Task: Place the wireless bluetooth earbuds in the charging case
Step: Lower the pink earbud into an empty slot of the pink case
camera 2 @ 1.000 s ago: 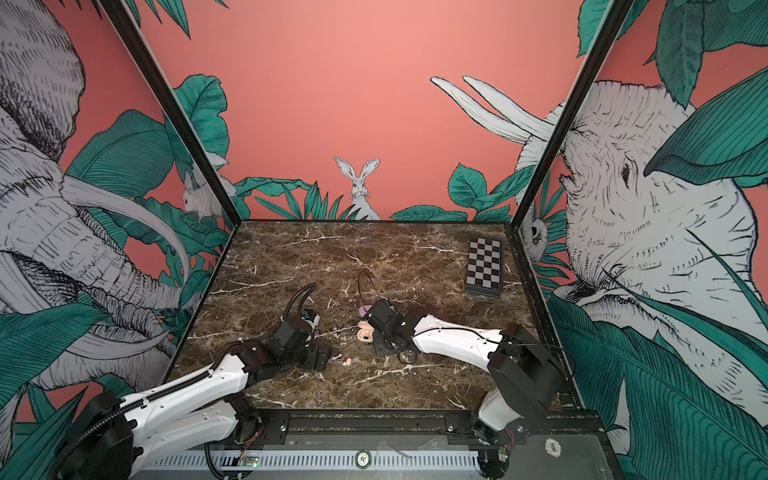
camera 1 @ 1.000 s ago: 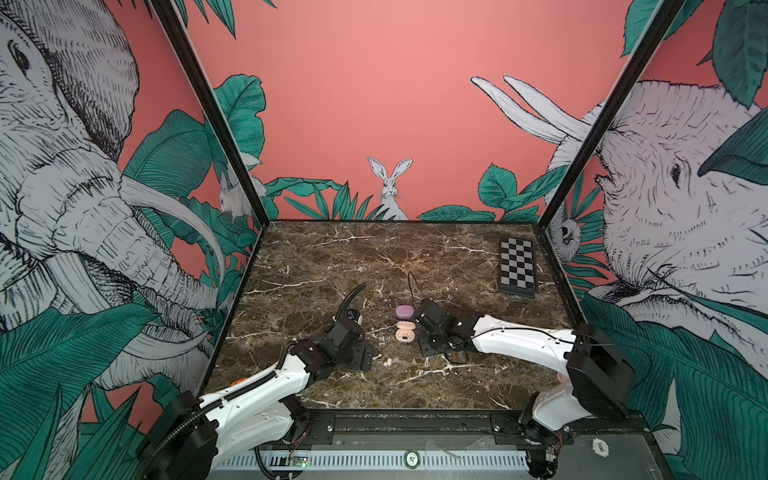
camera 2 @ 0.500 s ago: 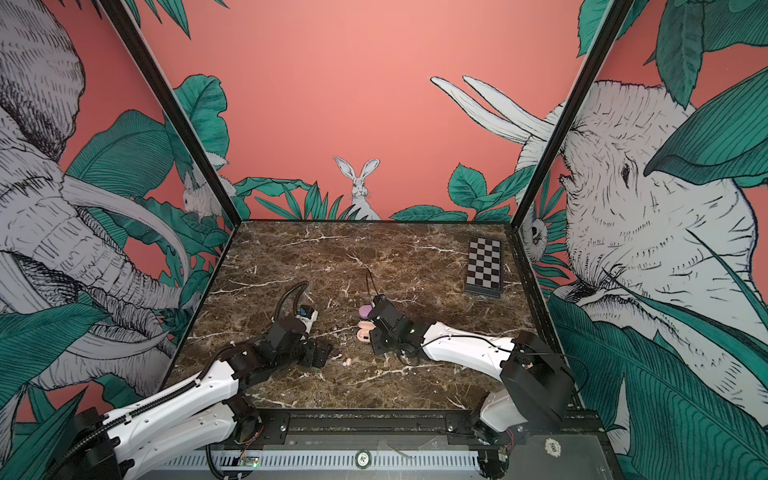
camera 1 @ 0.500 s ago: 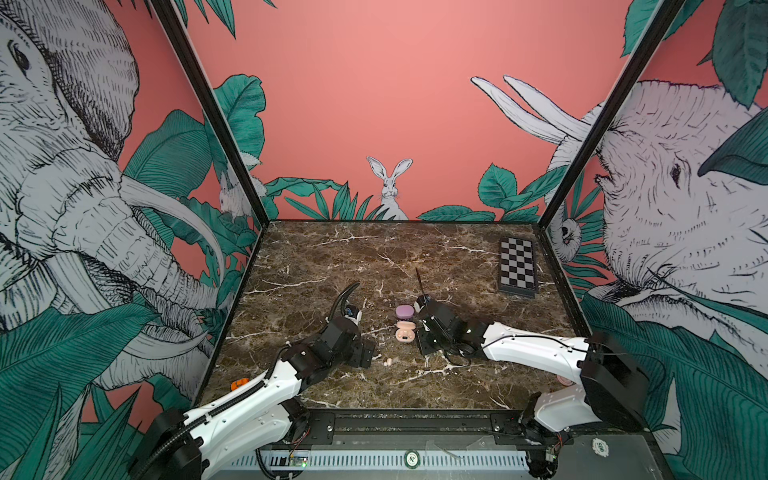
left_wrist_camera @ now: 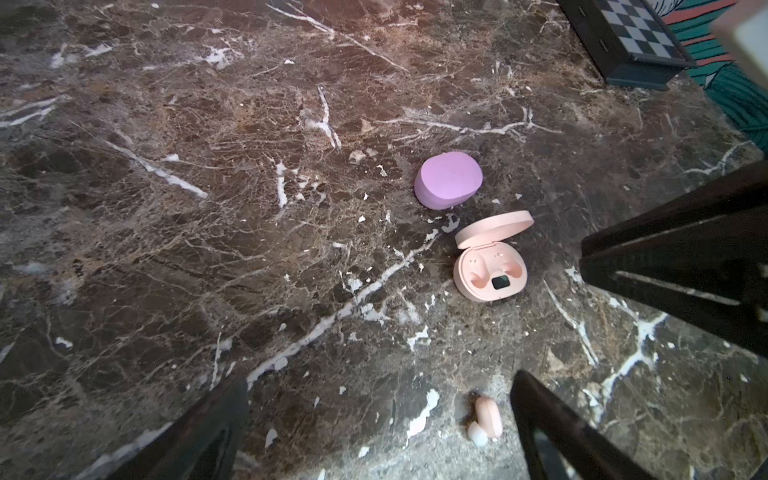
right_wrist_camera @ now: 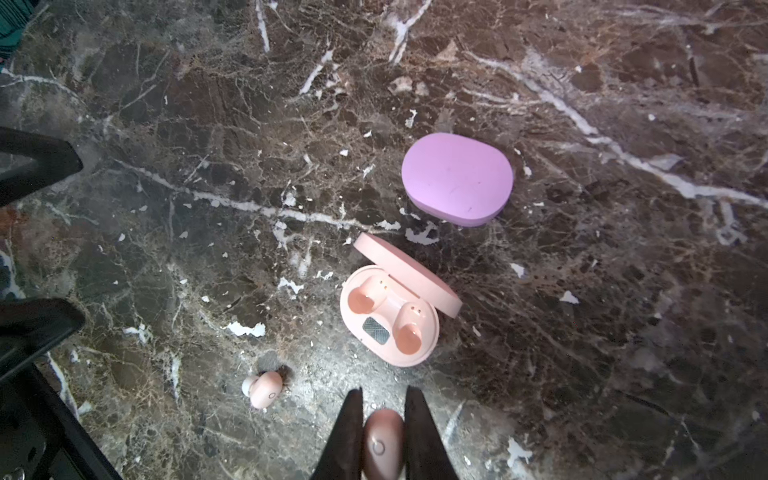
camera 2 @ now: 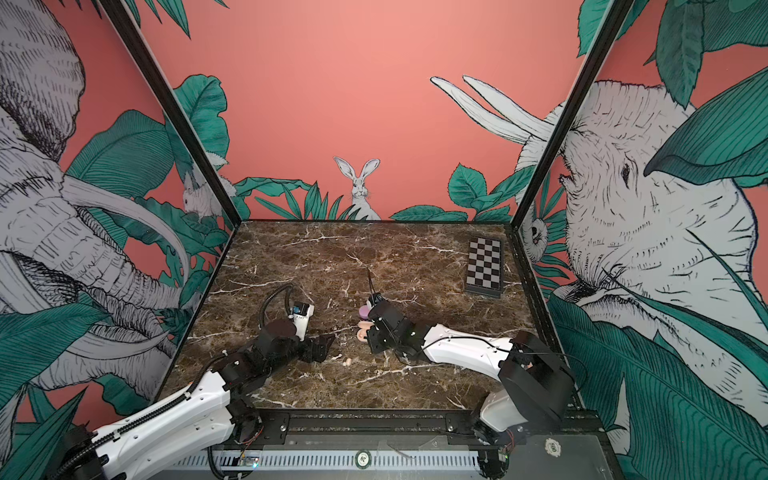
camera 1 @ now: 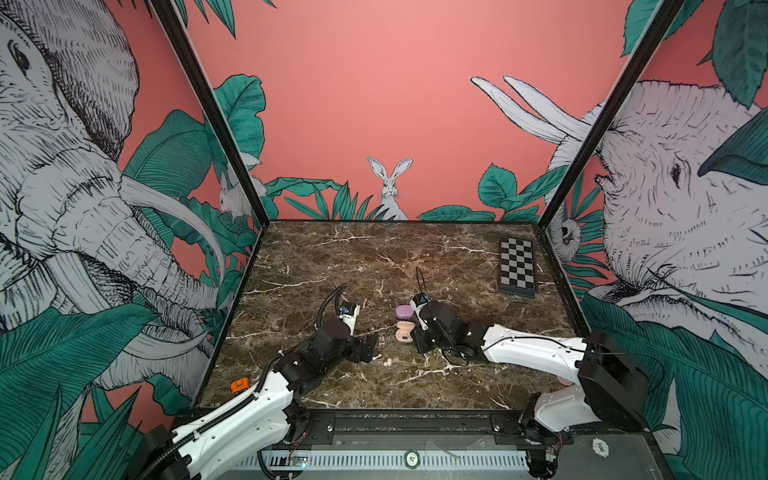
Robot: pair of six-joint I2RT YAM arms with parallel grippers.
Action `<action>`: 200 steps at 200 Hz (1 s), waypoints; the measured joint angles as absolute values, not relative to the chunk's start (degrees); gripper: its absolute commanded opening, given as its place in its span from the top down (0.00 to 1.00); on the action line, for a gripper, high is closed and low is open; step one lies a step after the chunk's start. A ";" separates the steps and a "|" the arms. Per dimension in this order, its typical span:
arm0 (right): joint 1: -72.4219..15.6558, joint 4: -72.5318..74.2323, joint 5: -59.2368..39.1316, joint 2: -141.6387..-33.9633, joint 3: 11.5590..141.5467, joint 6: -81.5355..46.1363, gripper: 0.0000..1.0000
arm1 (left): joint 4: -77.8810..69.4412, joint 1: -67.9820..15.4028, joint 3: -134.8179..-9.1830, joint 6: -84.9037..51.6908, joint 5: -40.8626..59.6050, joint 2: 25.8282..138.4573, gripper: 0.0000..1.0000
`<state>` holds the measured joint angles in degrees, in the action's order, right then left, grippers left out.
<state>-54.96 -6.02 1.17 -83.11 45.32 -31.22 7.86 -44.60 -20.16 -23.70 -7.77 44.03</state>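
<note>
Peach earbud (right_wrist_camera: pixel 382 444) between right fingers (right_wrist_camera: pixel 347 432), near open peach case (right_wrist_camera: pixel 388 316)

Jungle-mural walls (camera 1: pixel 374 104), seemingly marble floor (camera 1: pixel 332 257)

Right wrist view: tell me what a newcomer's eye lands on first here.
First, the peach earbud pinched in the right gripper, poised near the open peach case, whose two sockets are empty. Next, the closed lilac case lies just beyond the open one on the marble table. A second peach earbud lies loose near the wide-open left gripper.
</note>
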 measured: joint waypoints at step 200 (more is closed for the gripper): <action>-54.63 -1.74 1.02 -86.28 45.17 -28.64 0.85 | 2.92 -44.60 -17.08 -21.28 -9.54 39.38 0.01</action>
<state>-54.63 -1.74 1.02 -86.28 45.17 -28.64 2.92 -44.60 -17.08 -21.28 -9.54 39.38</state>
